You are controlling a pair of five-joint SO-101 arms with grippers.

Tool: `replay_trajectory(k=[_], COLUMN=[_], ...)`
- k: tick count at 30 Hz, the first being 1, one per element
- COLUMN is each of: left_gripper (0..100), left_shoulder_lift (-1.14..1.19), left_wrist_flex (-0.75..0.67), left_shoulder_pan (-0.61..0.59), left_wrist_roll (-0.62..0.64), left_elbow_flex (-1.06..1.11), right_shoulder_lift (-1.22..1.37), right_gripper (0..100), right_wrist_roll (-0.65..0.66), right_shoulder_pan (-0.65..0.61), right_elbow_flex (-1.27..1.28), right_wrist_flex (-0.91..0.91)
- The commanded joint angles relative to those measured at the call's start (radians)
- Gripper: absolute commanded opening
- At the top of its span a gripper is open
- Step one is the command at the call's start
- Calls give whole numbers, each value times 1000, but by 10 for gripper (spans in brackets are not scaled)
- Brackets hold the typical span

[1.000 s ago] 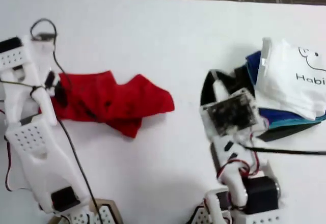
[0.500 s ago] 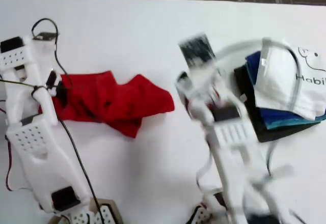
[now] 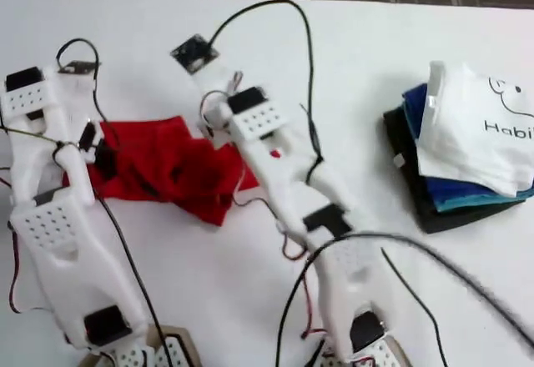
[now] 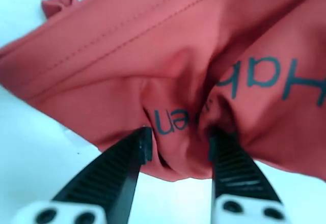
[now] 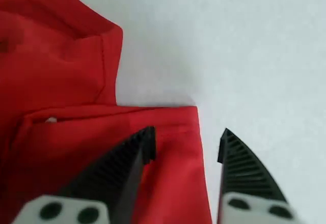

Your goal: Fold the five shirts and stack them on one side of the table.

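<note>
white table [image 3: 375,58] held a crumpled red shirt [image 3: 158,167] on its left half. left gripper [image 4: 178,143] stood open over a fold of it. right gripper [image 5: 186,145] hung open over its edge, hiding part. folded shirts [image 3: 467,150] sat stacked far right.

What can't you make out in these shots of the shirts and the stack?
High view: the stack runs off the frame edge, and the white shirt on top covers lower layers, so the count is unclear.
High view: the right arm covers one end of the red shirt.
</note>
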Motion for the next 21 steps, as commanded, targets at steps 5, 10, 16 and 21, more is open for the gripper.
replay_trajectory(k=[5,10,16,21], left_gripper=[207,207,207,207], left_shoulder_lift=[-77,-77,-77,-77], left_wrist_flex=[-8,-8,-8,-8], left_shoulder_pan=[3,3,3,3], left_wrist_roll=[-3,-8,-8,-3], left_elbow_flex=[-2,-2,-2,-2], right_shoulder_lift=[214,332,409,437], right_gripper=[202,204,205,205], right_wrist_roll=[0,0,0,-6], right_shoulder_pan=[-10,24,24,19], right_elbow_flex=[-331,-516,-689,-749], right_wrist_flex=[68,142,278,334])
